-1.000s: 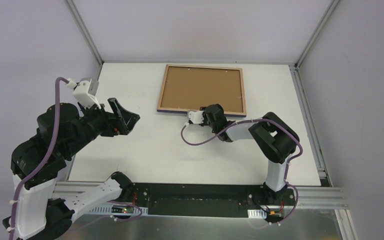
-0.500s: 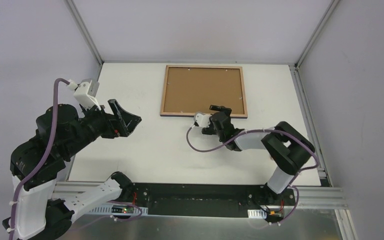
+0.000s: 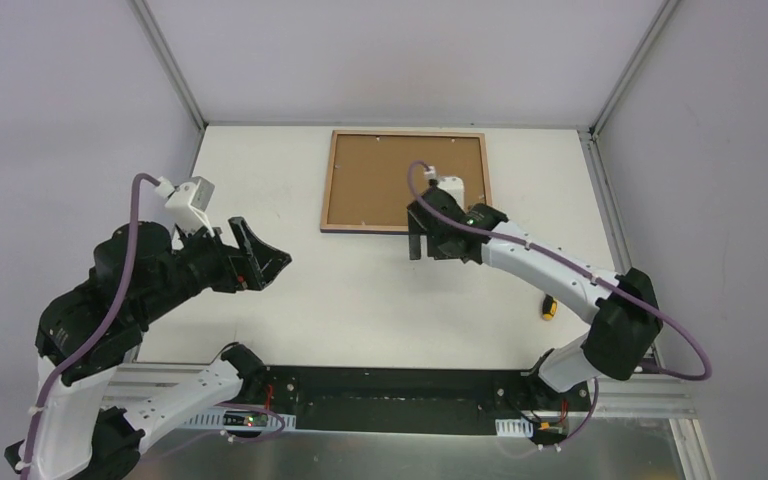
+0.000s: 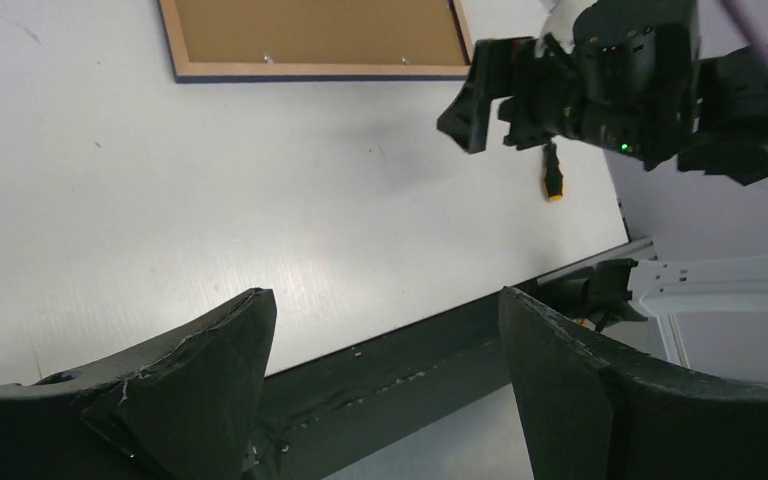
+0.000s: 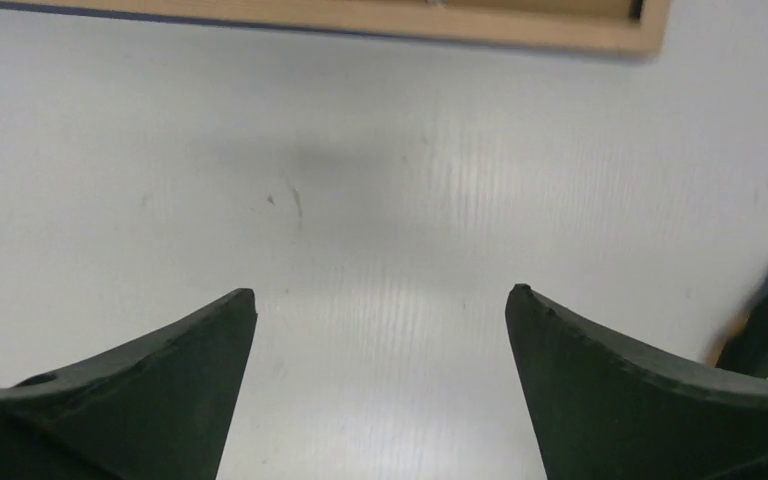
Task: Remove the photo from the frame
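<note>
The frame (image 3: pixel 405 180) lies back up at the far middle of the table, light wood around brown board, with a thin dark edge. The left wrist view shows the frame's (image 4: pixel 315 40) near part, and the right wrist view shows the frame's (image 5: pixel 360 18) near rail. The photo is hidden. My right gripper (image 3: pixel 432 245) hovers over the frame's near edge and points down at bare table just in front of it. In its own view the right gripper (image 5: pixel 380 292) is open and empty. Raised at the left, my left gripper (image 3: pixel 260 262) is also open with nothing in it (image 4: pixel 382 295).
A small black and yellow screwdriver (image 3: pixel 549 308) lies on the table at the right, under the right forearm; it also shows as the screwdriver (image 4: pixel 552 175) in the left wrist view and the screwdriver (image 5: pixel 765 335) in the right. An aluminium rail (image 3: pixel 620 215) borders the table's right side.
The right gripper has opened wide and lifted from the frame's near edge, its arm stretching out. The screwdriver now shows on the table. The left arm shifted slightly right.
</note>
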Motion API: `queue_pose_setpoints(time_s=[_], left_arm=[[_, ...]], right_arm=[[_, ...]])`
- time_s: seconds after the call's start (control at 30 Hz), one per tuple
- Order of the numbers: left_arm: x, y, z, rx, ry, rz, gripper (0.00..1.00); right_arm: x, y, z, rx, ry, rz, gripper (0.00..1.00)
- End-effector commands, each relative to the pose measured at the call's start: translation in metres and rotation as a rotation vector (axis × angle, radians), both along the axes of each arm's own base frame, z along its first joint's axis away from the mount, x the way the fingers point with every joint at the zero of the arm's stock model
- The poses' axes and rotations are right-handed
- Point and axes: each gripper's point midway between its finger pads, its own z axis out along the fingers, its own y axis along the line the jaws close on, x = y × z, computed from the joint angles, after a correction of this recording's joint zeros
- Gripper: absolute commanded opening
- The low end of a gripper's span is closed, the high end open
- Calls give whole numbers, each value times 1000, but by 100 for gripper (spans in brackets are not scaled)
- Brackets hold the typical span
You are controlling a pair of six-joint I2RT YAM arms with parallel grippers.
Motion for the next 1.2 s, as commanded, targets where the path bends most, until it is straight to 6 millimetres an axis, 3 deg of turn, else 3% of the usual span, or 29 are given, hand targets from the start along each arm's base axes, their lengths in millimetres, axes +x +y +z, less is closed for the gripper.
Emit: queue_pose_setpoints(time_s=[0.0,0.07,0.3,0.5,0.7,0.93,1.17], left_arm=[[1,-9,-10,-28,35,-18,84],[2,-12,-14,-20,41,-30,85],[-6,-30,-14,-45,72,-131,85],[-17,-26,-12,-82,61,-141,85],[-21,-22,-12,-87,43,-140,86],[-21,-25,-10,-92,49,-152,92],[-17,-31,-20,-81,94,-153,93]], right_arm=[[-74,-79,-22,5,269,-663,99],[-81,-99,-23,101,280,-818,99],[-112,-210,-29,340,207,-1288,99],[-125,-262,-51,406,262,-1484,99],[-103,-281,-69,332,381,-1441,99],[-88,-255,-100,432,509,-1330,98],[-86,-238,-118,427,627,-1285,75]])
